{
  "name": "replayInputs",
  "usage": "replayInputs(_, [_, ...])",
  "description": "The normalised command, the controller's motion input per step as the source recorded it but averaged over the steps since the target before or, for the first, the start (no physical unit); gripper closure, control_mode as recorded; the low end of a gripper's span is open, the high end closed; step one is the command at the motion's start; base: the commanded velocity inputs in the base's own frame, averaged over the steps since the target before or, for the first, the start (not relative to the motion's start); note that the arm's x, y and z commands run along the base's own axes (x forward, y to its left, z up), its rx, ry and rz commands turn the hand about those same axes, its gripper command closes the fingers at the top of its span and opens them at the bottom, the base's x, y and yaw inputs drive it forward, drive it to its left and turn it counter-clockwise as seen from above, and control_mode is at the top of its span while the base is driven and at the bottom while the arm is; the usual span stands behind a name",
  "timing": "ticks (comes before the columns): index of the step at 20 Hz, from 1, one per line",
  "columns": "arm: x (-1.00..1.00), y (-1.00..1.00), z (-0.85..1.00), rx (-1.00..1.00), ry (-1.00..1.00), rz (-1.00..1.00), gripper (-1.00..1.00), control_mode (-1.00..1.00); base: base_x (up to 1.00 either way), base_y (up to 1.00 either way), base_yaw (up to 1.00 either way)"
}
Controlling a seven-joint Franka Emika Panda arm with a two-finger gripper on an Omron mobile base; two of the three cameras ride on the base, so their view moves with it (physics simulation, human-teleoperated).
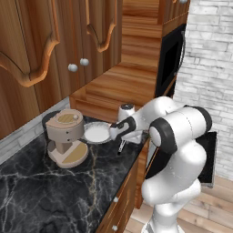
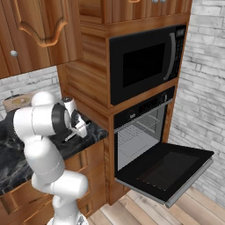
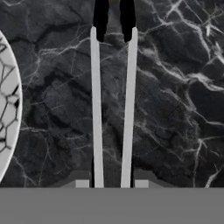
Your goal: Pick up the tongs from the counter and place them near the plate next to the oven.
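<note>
The tongs (image 3: 97, 109) run up the hand view as two thin silvery arms ending in black tips, held just above the black marble counter (image 3: 175, 109). My gripper (image 3: 111, 183) is shut on their near end, with a finger pad (image 3: 81, 183) on each side. In the left base view the gripper (image 1: 121, 135) hangs over the counter's right part with the tongs (image 1: 121, 147) pointing down, right beside the pale plate (image 1: 95, 133). The plate's rim (image 3: 8, 105) shows at the hand view's left edge. The oven (image 2: 140, 132) stands to the right with its door (image 2: 165, 169) folded down.
A beige coffee machine (image 1: 66, 136) stands left of the plate. My arm's white wrist is above the gripper, by the wooden wall. A black microwave (image 2: 147, 61) sits above the oven. Wall cabinets (image 1: 54, 41) hang over the counter.
</note>
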Motion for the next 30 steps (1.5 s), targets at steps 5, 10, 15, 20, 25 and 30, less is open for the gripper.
replayInputs(5, [0.13, 0.00, -0.16, 0.01, 0.01, 0.00, -1.00, -1.00, 0.00, 0.00, 0.00])
replayInputs(10, [0.14, 0.00, 0.23, 0.01, 0.00, 0.00, -1.00, -1.00, 0.00, 0.00, 0.00])
replayInputs(15, [-0.08, 0.00, 0.54, 0.00, 0.01, 0.02, -1.00, -1.00, 0.00, 0.00, 0.00])
replayInputs(20, [-0.55, 0.00, 0.48, 0.00, 0.00, 0.17, -1.00, -1.00, 0.00, 0.00, 0.00])
replayInputs(25, [-0.60, -0.04, 0.36, 0.00, 0.00, 0.37, -1.00, -1.00, 0.00, 0.00, 0.00])
replayInputs(30, [-0.78, -0.12, 0.29, -0.03, -0.01, 0.41, -1.00, -1.00, 0.00, 0.00, 0.00])
